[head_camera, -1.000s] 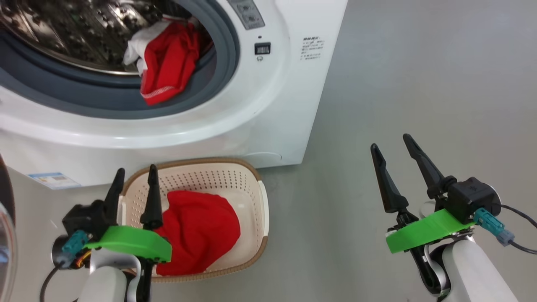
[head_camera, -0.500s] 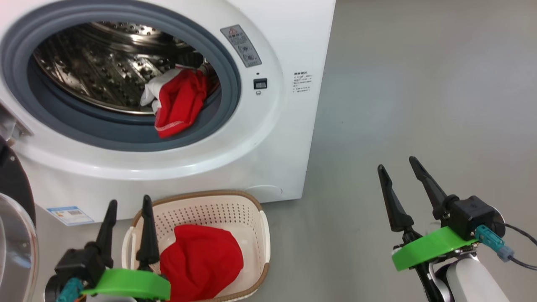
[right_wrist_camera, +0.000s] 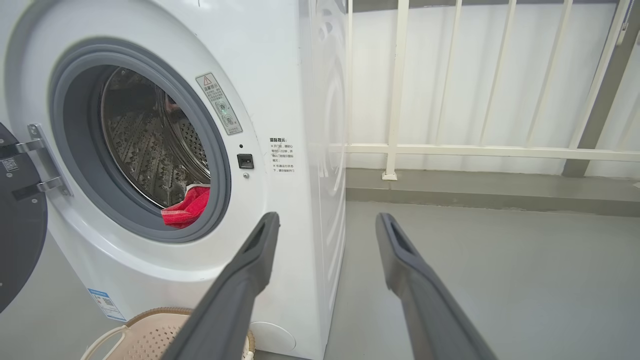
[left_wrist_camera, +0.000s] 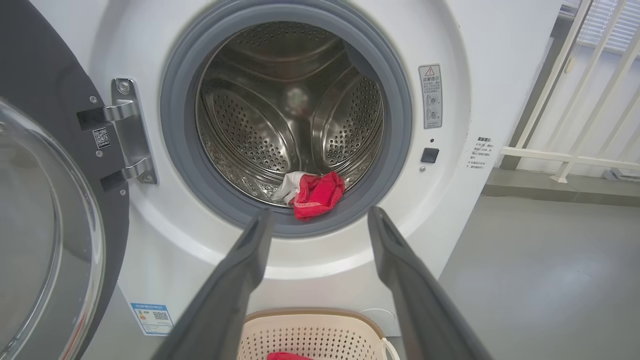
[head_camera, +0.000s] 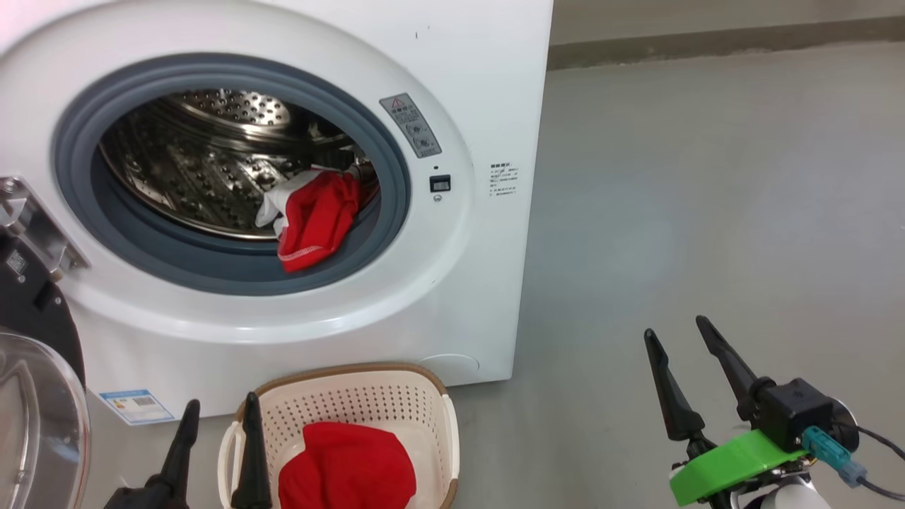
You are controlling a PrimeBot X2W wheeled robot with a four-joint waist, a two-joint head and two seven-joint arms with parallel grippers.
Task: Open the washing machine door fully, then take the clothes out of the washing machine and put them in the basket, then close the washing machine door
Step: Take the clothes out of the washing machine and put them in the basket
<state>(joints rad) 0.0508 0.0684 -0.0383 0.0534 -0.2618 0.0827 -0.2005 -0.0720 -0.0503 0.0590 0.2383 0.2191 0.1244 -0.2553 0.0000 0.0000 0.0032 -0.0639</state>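
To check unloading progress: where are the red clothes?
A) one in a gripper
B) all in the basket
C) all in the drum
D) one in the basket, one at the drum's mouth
D: one red garment lies in the basket, a second garment at the washing machine mouth.

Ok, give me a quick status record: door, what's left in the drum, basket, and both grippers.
door: washing machine door open, swung left on its hinge
drum: one red and white garment at the front lip, draped onto the grey gasket
basket: basket on the floor in front of the washing machine, holding one red garment
left: left gripper open, empty, by the basket's left rim
right: right gripper open, empty, over bare floor right of the machine
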